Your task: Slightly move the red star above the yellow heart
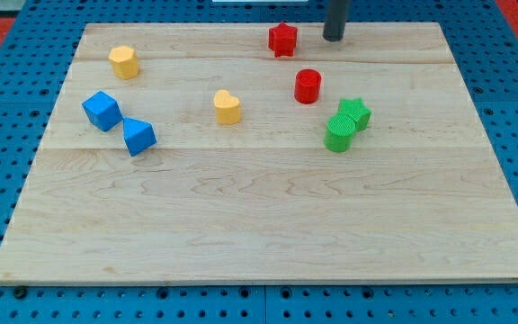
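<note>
The red star (282, 40) sits near the view's top edge of the wooden board (268, 225), a little right of centre. The yellow heart (227, 106) lies below and to the left of it, near the board's middle. My tip (333, 38) is a dark rod coming down from the view's top, just to the right of the red star, with a small gap between them.
A red cylinder (308, 85) stands below the star. A green star (355, 112) and a green cylinder (338, 134) touch at the right. A yellow hexagonal block (124, 61) is at top left. A blue cube (102, 110) and a blue wedge (138, 136) sit at left.
</note>
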